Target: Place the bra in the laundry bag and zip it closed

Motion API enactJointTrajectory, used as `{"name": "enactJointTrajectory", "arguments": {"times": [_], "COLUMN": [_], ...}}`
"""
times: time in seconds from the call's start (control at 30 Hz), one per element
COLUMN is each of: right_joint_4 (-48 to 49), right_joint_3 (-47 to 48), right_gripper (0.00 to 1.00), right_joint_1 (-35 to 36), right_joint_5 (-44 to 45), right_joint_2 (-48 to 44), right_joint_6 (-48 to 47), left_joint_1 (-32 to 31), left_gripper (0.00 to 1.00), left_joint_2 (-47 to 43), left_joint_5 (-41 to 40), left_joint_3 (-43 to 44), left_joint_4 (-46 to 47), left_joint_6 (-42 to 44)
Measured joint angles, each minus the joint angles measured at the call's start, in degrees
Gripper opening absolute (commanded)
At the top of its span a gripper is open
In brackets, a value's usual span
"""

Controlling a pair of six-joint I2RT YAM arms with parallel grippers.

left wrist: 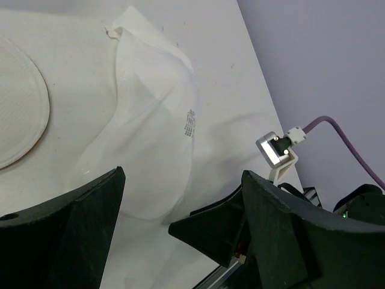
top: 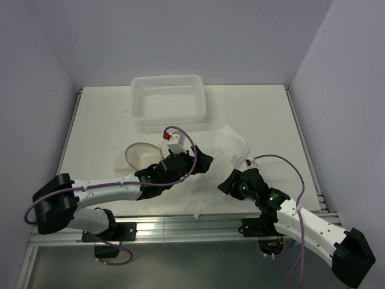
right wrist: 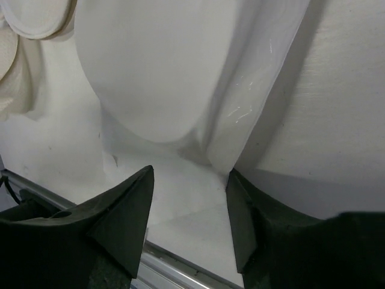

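Bra [top: 230, 147] is laid betw. both arms, just ahead of L jaws & R jaws; both are held apart, empty.

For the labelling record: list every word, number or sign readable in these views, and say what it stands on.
Small dark printed block on the bra: several short lines, too small to read.
On the laundry bag and the basket: no text or sign shows in these views.
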Motion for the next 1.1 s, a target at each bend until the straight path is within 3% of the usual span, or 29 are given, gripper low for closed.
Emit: {"name": "enactJointTrajectory", "arguments": {"times": [0.03,0.1,0.13,0.2,0.4,0.5,0.67,0.83,1.1], "right_joint_4": [0.2,1.1,1.4,2.2,1.6,2.2,8.4,13.4,11.6], "right_joint_3": [-0.2,-0.8,-0.9,-0.9,2.1,8.4,18.4,19.5,19.4], "right_gripper": [0.35,0.21,0.09,0.01,0.0,0.0,0.0,0.0,0.0], "right_joint_1": [0.4,1.0,1.1,1.2,1.3,0.9,-3.5,-9.8,-12.6], "right_joint_5": [0.1,0.5,0.6,1.0,1.9,3.8,4.2,1.0,-2.3], "right_joint_2": [0.0,0.6,1.1,1.9,-1.4,-3.2,2.1,7.8,4.3], "right_joint_6": [0.5,1.4,1.5,1.7,1.3,1.2,0.0,0.0,-0.6], "left_joint_1": [0.0,0.0,0.0,0.0,0.0,-0.1,-0.1,-1.1,-6.7], "left_gripper": [0.83,0.83,0.83,0.82,0.8,0.76,0.75,0.83,0.98], "left_joint_2": [-0.7,-1.8,-2.2,-2.9,-6.3,-9.5,-16.0,-20.4,-6.2], "left_joint_5": [0.0,-0.2,-0.3,-0.6,-2.8,-4.2,-4.7,-1.6,-0.3], "left_joint_3": [-0.4,-1.6,-2.1,-2.9,-3.1,-3.1,-3.3,-9.9,-9.6], "left_joint_4": [0.0,-0.5,-1.0,-2.6,-7.1,-9.5,-13.0,-10.1,-6.6], "left_joint_6": [0.5,1.4,1.7,2.6,5.2,6.2,6.7,5.4,7.7]}}
